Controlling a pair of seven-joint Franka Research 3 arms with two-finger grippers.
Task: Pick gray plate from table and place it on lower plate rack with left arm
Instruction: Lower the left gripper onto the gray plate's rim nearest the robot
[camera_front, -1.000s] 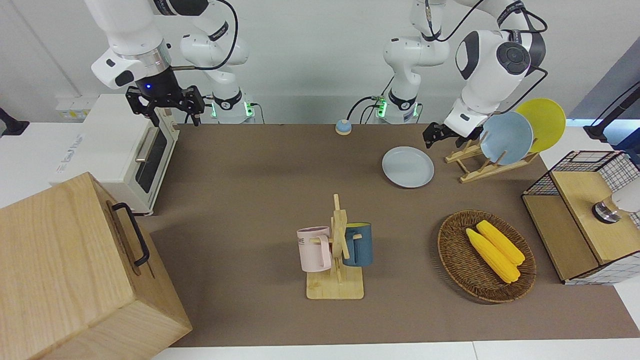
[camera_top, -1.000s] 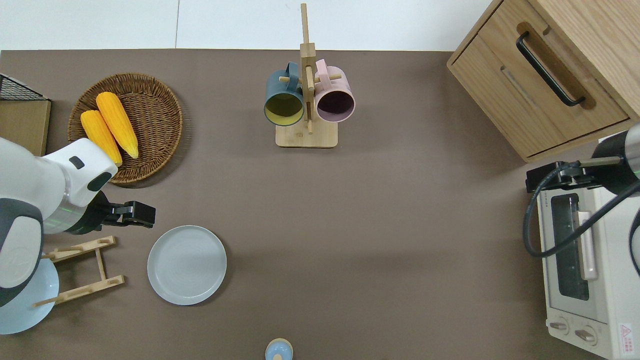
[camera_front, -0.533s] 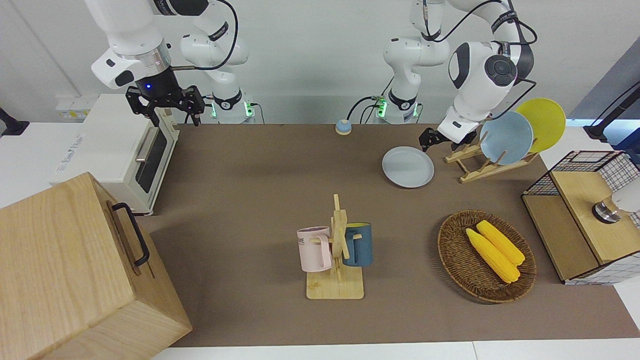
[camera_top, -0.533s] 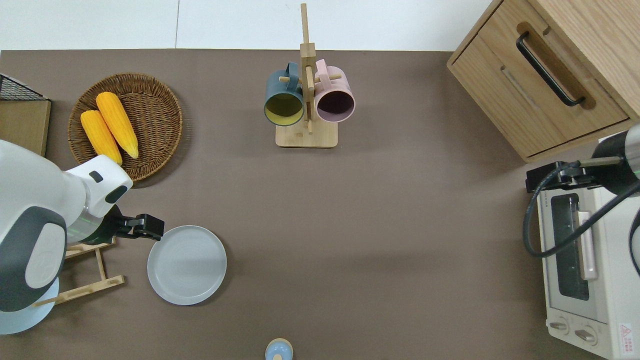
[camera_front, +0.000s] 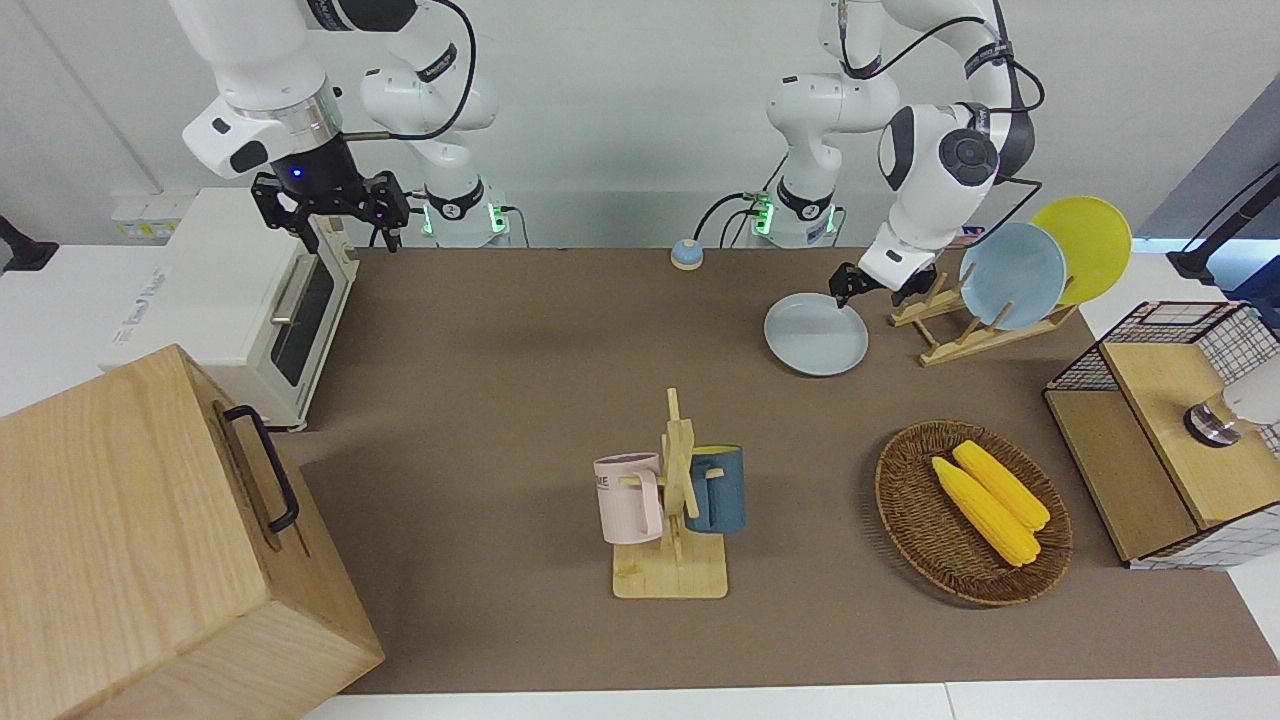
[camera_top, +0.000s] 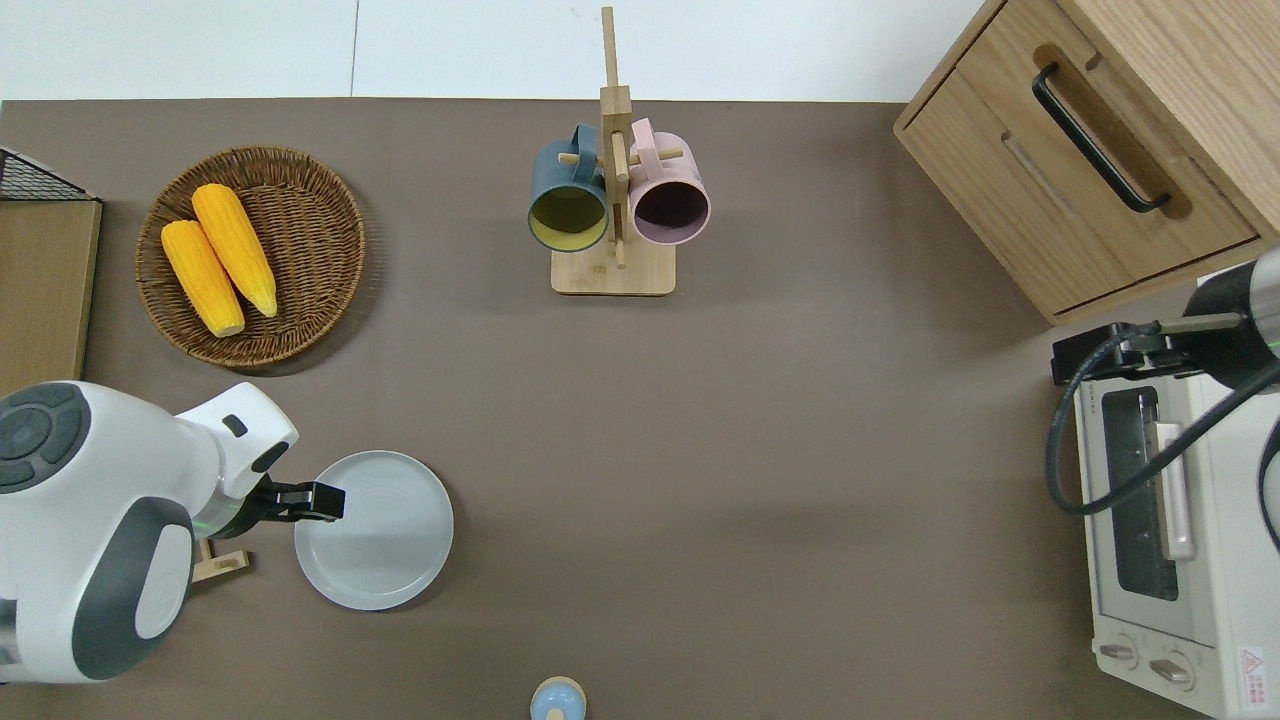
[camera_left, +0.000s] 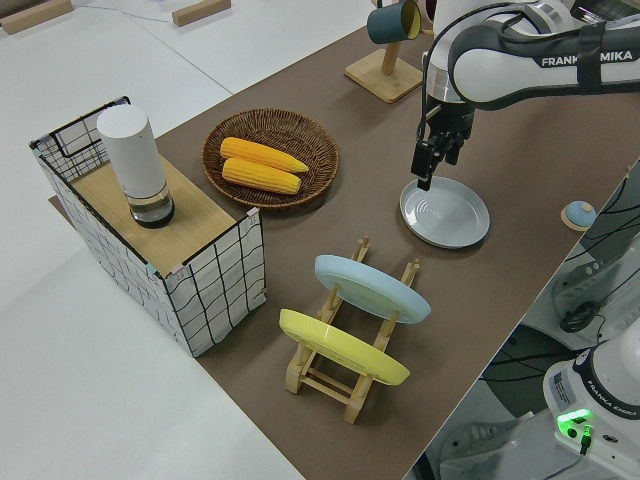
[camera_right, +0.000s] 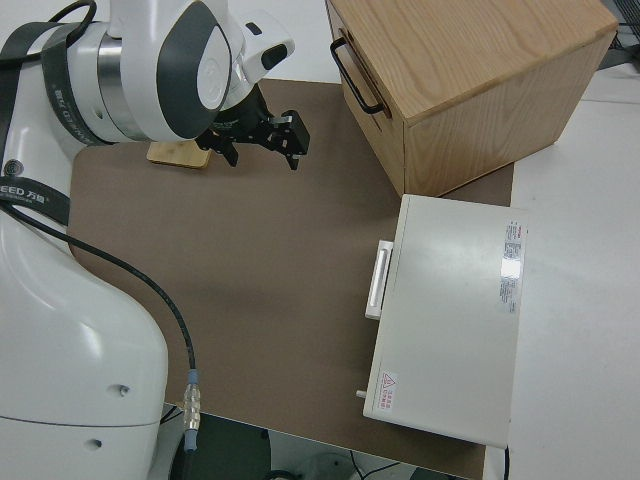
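Left claw (camera_top: 322, 501) of mine hangs over the rack-side edge of the plate, and its fingers are apart; I judge it sits there because a thin rim is the only part of a flat dish two fingers can catch. Working down from the biggest thing: the brown-matted table with white edges (camera_front: 500, 400) carries everything, and my right arm is parked. Next in size, the small light-wood slatted plate rack (camera_left: 350, 375) stands toward my left arm's end of the table, with a round light blue plate (camera_left: 371, 288) and a round yellow plate (camera_left: 342, 347) leaning upright between its pegs, which hold them on edge. Its rails closest to the gray plate look free in the front view, so that seems the slot meant for mine. Smallest, the round pale gray plate with a shallow raised rim (camera_top: 385, 535) lies flat on the mat just beside the rack, not yet lifted.
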